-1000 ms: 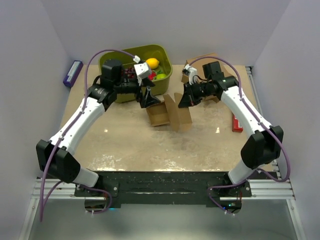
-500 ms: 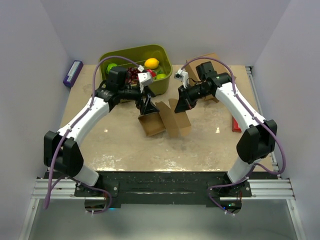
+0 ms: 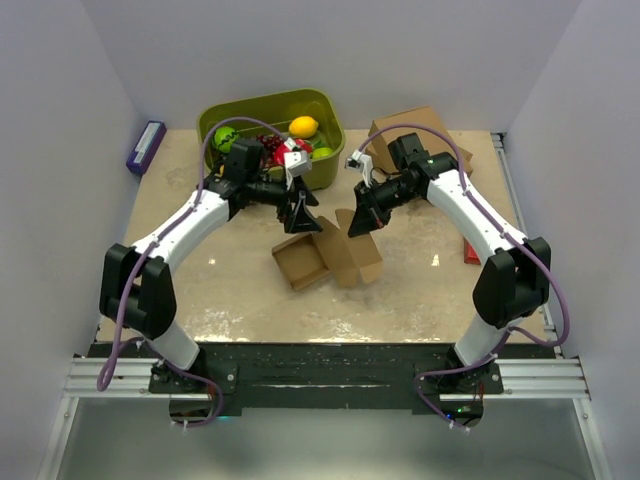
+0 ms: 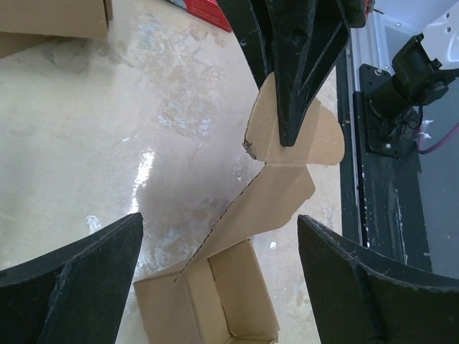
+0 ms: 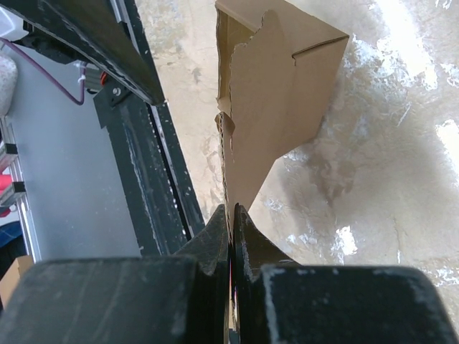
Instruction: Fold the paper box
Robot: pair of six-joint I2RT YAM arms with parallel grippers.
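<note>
The brown paper box hangs open above the table's middle, its cavity facing up. Its long lid flap rises to the right. My right gripper is shut on the rounded end of that flap, with the box body hanging beyond it. The right gripper also shows in the left wrist view, pinching the flap. My left gripper is wide open and empty, hovering above the box's far edge, with one finger to each side.
A green bin with fruit stands at the back, just behind the left gripper. A second cardboard box sits at the back right. A red packet lies at the right edge and a purple box at the far left.
The box has shifted toward the front left and hangs flatter. My right gripper has moved left and forward with the flap. My left gripper has moved down and stands above the box.
</note>
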